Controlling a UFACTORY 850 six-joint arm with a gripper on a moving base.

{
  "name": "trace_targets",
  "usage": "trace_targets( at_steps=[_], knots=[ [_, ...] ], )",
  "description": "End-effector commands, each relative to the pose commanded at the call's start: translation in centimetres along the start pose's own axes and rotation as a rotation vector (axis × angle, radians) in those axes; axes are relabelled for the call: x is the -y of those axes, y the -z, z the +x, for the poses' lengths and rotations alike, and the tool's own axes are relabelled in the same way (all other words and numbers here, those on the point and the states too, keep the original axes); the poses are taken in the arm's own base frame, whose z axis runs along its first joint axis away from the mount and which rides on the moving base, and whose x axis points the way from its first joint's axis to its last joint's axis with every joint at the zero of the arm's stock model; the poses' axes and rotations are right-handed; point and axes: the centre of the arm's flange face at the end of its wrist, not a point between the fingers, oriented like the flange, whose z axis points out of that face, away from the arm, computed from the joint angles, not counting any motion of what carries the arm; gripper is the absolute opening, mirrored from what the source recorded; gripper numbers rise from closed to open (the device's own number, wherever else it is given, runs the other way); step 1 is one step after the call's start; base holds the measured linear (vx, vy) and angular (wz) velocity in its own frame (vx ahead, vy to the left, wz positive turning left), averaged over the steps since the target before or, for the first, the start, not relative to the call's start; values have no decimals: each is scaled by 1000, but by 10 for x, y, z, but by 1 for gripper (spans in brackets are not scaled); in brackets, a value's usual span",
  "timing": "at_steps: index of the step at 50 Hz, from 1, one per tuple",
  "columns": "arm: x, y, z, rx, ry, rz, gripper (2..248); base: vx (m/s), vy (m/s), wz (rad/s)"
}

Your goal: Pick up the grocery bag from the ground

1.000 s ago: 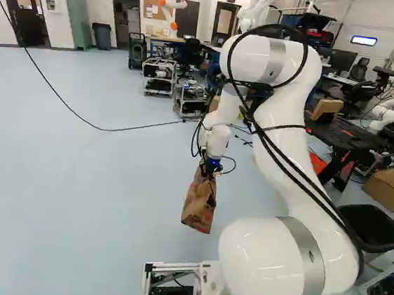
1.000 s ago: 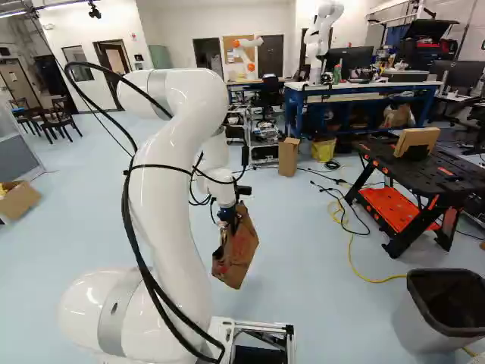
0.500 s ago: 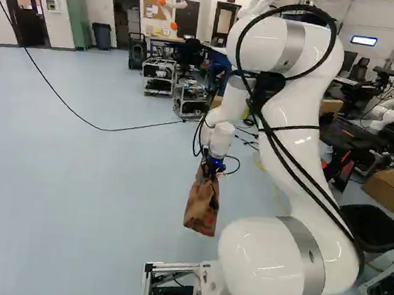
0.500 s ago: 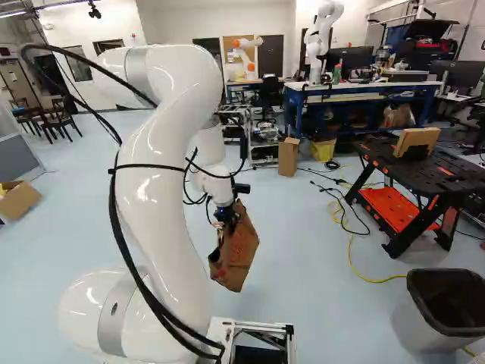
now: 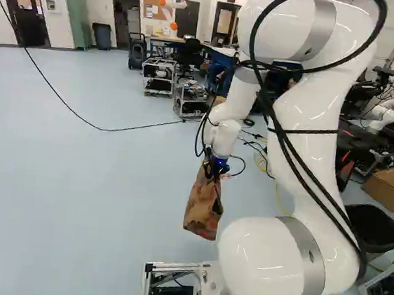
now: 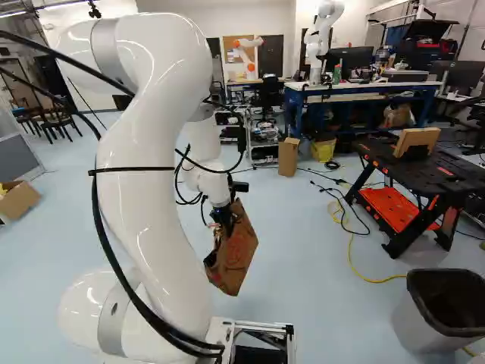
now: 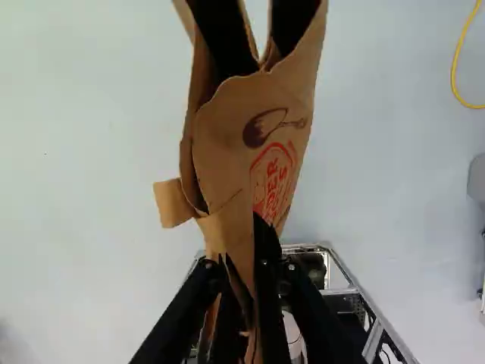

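- Holding the grocery bag [image 5: 205,206] is the end effector [image 7: 244,282]; its two fingers are closed on a gathered fold of brown paper at the bag's upper part.
- The bag hangs beneath the wrist, ahead of the base frame [image 6: 255,327] and, as I judge it, clear of the floor [image 5: 86,199].
- I read the top grip as deliberate: weight falls below the fingers, and the body can hang without being crushed.
- In the right base view the bag hangs at a slant. Caution: the grip takes in only a narrow bunch, so the paper could tear or slip if I move abruptly.
- Bag contents: the folds gape onto dark hollows; I cannot tell whether anything is inside.
- Waste bin [image 6: 413,311], near right: open-topped, interior dark, contents not determinable.
- Cardboard box [image 6: 18,202], left: flaps parted, contents too small to identify.
- Status: I judge the pickup essentially complete. Next, I should hold the grip and steady the load.
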Motion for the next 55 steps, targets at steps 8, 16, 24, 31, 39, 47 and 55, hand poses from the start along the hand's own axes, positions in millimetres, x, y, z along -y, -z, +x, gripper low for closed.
trace_targets(
  at_steps=[8, 16, 24, 31, 39, 47, 55],
  knots=[
    [-2, 13, -12, -10, 0, 1, 21, 0, 0, 0],
    [-3, 27, -25, -21, 1, 3, 21, 0, 0, 0],
    [-4, 33, -31, -28, 1, 4, 21, 0, 0, 0],
    [-4, 34, -32, -34, 2, 4, 21, 0, 0, 0],
    [-4, 36, -32, -48, 3, 4, 21, 0, 0, 0],
    [-5, 39, -34, -70, 6, 4, 21, 0, 0, 0],
    [-6, 43, -35, -101, 10, 5, 21, 0, 0, 0]
  ],
)
